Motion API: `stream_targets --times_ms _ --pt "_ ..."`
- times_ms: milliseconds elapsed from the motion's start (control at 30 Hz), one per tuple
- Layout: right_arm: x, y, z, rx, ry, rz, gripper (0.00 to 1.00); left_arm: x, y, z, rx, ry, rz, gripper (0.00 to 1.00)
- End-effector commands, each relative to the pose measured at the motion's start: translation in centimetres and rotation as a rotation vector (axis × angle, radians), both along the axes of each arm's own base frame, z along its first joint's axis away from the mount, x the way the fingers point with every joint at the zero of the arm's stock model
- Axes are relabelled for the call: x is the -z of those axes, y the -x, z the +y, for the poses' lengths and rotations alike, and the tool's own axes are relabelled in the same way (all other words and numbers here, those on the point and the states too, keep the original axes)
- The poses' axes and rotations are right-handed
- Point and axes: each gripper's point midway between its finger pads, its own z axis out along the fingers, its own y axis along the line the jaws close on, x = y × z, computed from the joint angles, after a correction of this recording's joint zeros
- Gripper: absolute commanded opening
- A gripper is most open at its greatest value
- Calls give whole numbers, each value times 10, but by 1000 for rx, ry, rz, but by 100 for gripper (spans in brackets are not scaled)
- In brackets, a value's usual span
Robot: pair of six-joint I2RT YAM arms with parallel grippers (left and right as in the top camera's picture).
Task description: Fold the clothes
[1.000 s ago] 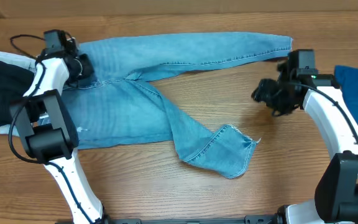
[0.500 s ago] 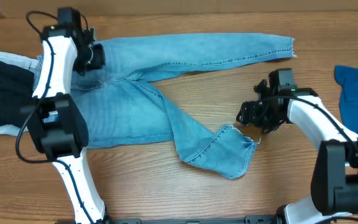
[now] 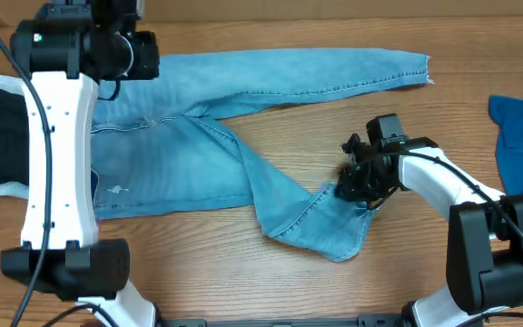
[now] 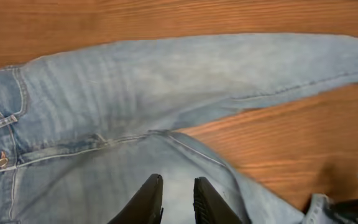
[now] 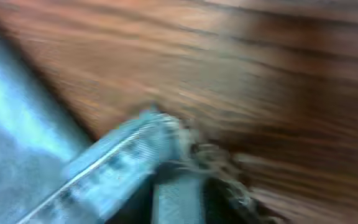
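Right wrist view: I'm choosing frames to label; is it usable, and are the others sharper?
Right wrist: heavy motion blur, jeans hem and table grain smeared. Left wrist: sharp, jeans seams crisp, slight blur lower right. Overhead: sharp, evenly lit, no strong glare.

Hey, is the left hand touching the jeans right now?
Apart. The left wrist view shows the left hand high over the jeans, which lie flat below, with nothing between its fingers.

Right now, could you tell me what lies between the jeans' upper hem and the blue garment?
Only bare table separates hem and blue garment, in the overhead view.
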Motion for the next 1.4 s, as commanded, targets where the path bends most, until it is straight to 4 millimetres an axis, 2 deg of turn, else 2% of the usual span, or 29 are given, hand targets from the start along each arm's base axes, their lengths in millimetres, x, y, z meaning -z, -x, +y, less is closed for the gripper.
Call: stream_targets --times_ms 0,67,300,400,500,600,633,733,767,800,867,1000,1067,1133,1367 --pt "7 -3 -15 62 85 3 9 -21 15 -2 23 -18 -37 22" --pt "6 -8 -14 63 81 -18 4 -21 20 -2 23 -17 -22 22" --pt "2 -17 -13 83 73 -48 4 -14 30 -2 23 -17 25 21" --pt "-7 -30 -20 124 103 -87 4 -14 30 -2 23 -17 24 21" --pt "-32 -65 -53 331 171 -160 4 -14 30 -2 23 -17 25 21" --pt "-51 -85 -76 426 164 -193 4 -13 32 -2 23 -17 33 21" --pt "-60 -94 -91 466 163 -213 4 -13 32 -2 23 -16 37 21" --pt "-71 -103 -116 535 143 -231 4 -13 33 -2 24 -16 38 21" --pt "-72 -103 -115 532 115 -227 4 -13 33 -3 26 -13 38 21" --pt "-75 -100 -99 455 23 -218 5 -13 32 -4 29 -7 36 21" --pt "-75 -83 -75 347 -55 -162 23 -13 32 -4 29 -7 34 21" --pt "-64 -50 -37 197 -46 -64 53 -14 30 -4 27 -5 27 22" --pt "-55 -33 -19 143 -41 -21 56 -14 31 -5 30 1 29 22" --pt "-42 -26 -9 106 -26 -23 56 -14 31 -5 31 1 31 22" --pt "-16 -28 -8 79 -22 -103 60 -14 33 -8 40 14 39 21"
